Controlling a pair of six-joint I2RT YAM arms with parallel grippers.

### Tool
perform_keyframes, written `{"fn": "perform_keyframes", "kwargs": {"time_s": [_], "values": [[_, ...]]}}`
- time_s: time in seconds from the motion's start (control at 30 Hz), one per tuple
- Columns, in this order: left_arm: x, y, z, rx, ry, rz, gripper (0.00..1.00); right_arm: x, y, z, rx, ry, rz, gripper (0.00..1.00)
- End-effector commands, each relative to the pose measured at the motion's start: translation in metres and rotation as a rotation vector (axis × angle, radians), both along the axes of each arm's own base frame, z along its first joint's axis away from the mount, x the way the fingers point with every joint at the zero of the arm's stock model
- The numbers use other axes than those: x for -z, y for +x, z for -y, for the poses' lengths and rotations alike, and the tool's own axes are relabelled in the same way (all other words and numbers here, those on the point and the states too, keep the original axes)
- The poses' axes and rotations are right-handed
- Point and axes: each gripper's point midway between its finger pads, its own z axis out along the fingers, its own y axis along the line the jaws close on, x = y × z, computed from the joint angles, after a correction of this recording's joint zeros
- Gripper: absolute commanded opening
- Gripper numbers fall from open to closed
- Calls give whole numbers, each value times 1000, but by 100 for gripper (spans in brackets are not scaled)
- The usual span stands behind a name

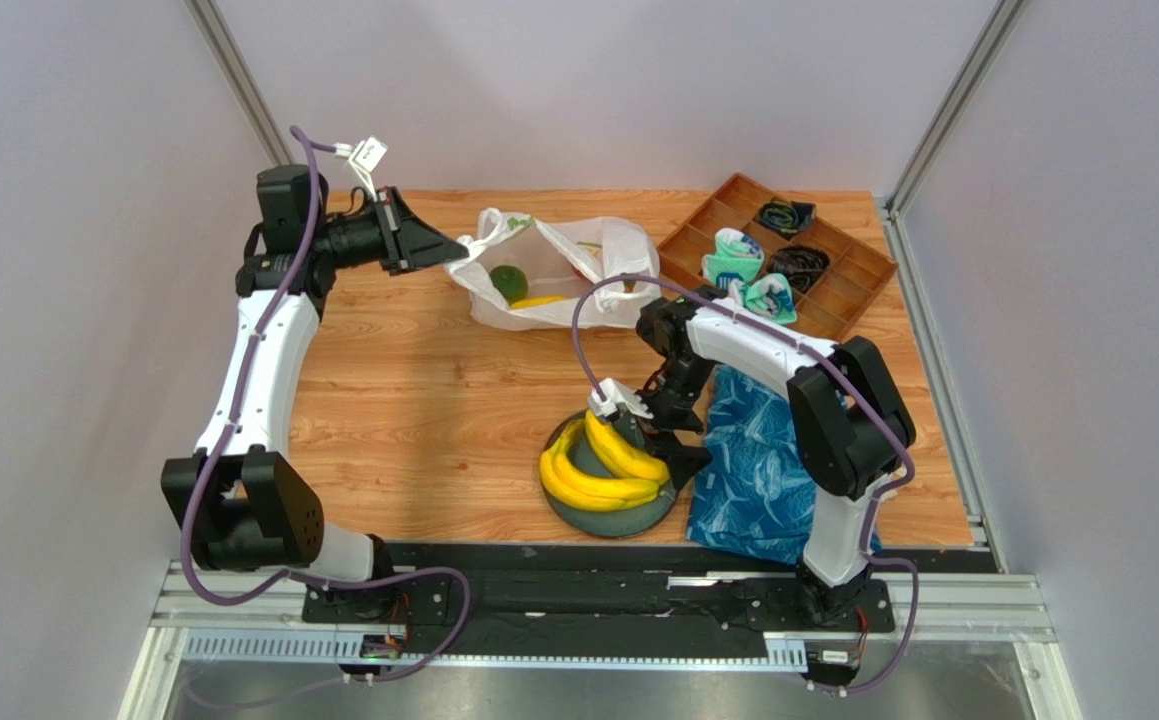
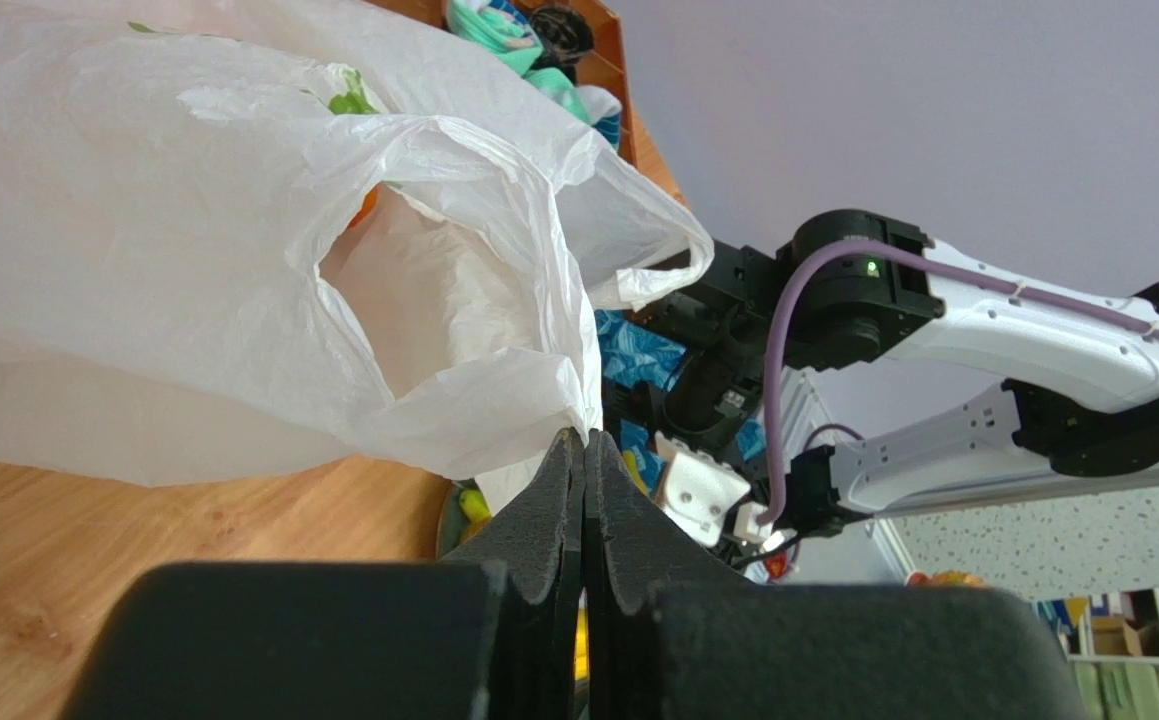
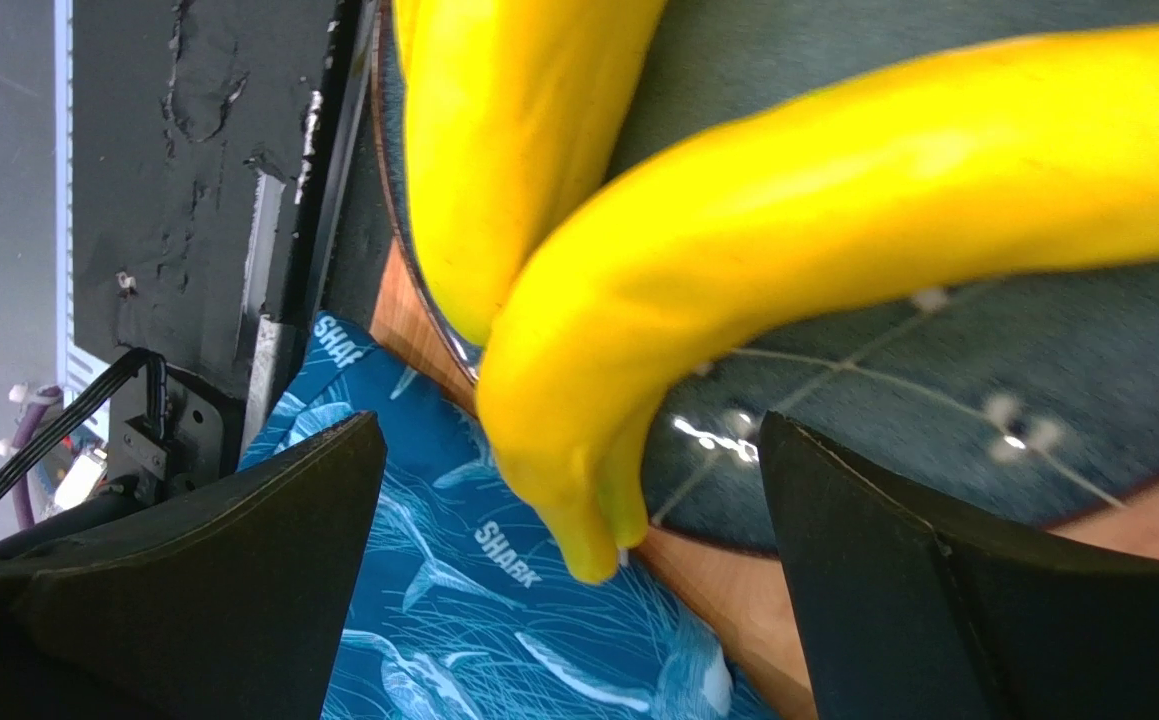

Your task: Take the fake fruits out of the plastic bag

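While left claw pinches the plastic bag rim beyond the grey plate, right claw hangs spread over banana bunches on that plate.

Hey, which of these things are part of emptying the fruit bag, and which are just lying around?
Job: thin white plastic bag; yellow plastic banana bunch; round green fake fruit.
Lying about: blue shark-print cloth; wooden compartment tray; teal-and-white socks.

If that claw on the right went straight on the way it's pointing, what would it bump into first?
Most likely the yellow banana bunch: its tip lies right between the open jaws of the right gripper, with the dark plate behind it. Exact depth is hard to judge.
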Motion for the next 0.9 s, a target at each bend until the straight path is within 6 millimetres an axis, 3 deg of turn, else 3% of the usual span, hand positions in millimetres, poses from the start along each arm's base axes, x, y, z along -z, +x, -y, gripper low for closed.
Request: {"fn": "perform_keyframes", "kwargs": {"time_s": [0.0,0.23,0.27,0.33,0.37,0.43,0.47,0.5,0.6,0.7,0.8,0.87], "values": [[-10,2,2,19,-4,51,0,-57,-23,20,55,-55,-103,100],[-3,4,2,3,-39,-4,0,-155,15,-7,165,135,158,100],[0,3,3,2,-41,-12,0,-178,26,-20,221,194,195,100],[1,0,3,5,-46,-12,0,-195,42,-35,330,240,215,100],[5,-2,4,6,-47,-24,0,-205,65,-50,458,275,228,100],[4,-9,5,8,-47,-18,0,-214,93,-70,533,341,267,100],[4,-13,5,11,-47,-12,0,-217,105,-77,621,339,255,100],[5,-15,5,7,-48,-18,0,-208,122,-85,662,336,253,94],[7,-23,5,9,-49,-23,0,-204,160,-113,692,376,268,68],[9,-29,5,-1,-49,-26,0,-214,171,-134,669,414,283,53],[6,-31,5,-4,-49,-20,0,-193,167,-151,612,394,283,36],[2,-31,6,-1,-50,-10,0,-171,165,-151,589,351,304,26]]}}
